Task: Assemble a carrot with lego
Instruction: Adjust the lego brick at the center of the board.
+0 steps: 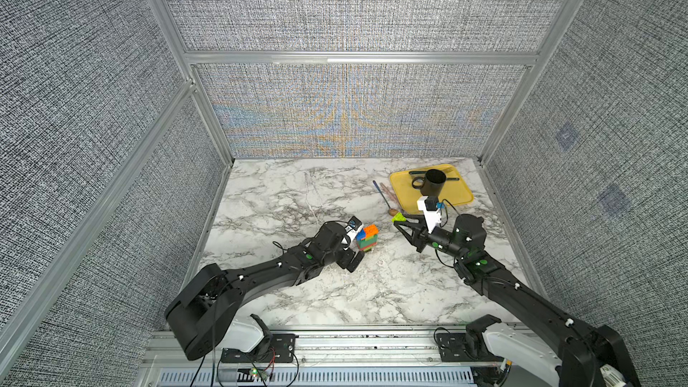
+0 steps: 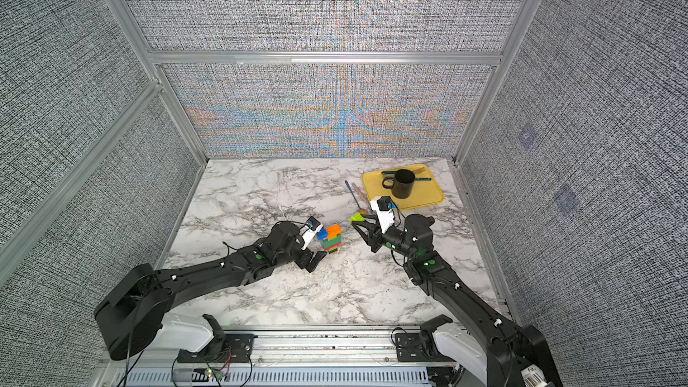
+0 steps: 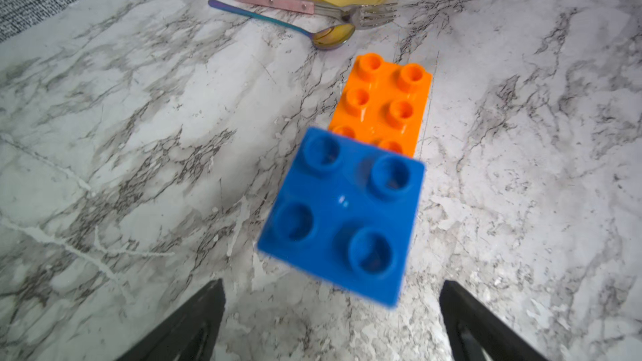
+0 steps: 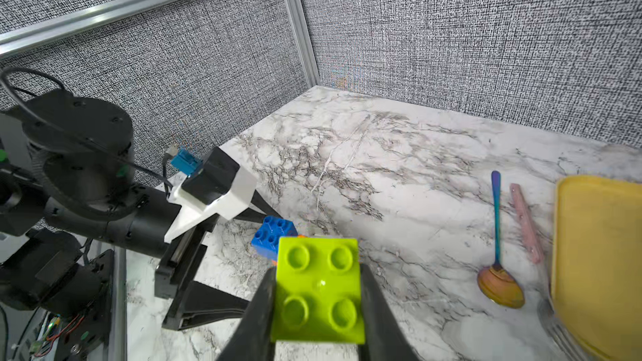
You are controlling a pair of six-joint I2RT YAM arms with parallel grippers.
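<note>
The carrot point(image 1: 366, 240) point(image 2: 330, 240) stands upright on the marble table as a small stack of lego, with red and green layers below. An orange brick point(image 3: 382, 98) and a blue brick point(image 3: 342, 217) sit on top. My left gripper point(image 1: 358, 246) point(image 3: 333, 284) is open, its fingers spread wide either side of the stack's near face and touching nothing. My right gripper point(image 1: 400, 220) point(image 4: 318, 270) is shut on a lime brick point(image 4: 318, 289) point(image 2: 357, 218). It holds the brick above the table, to the right of the stack.
A yellow tray point(image 1: 459, 197) at the back right carries a black mug point(image 1: 433, 182) and dark cutlery. A rainbow spoon point(image 3: 278, 22) and a pink-handled fork point(image 3: 274, 1) lie on the table between the tray and the stack. Fabric walls enclose three sides.
</note>
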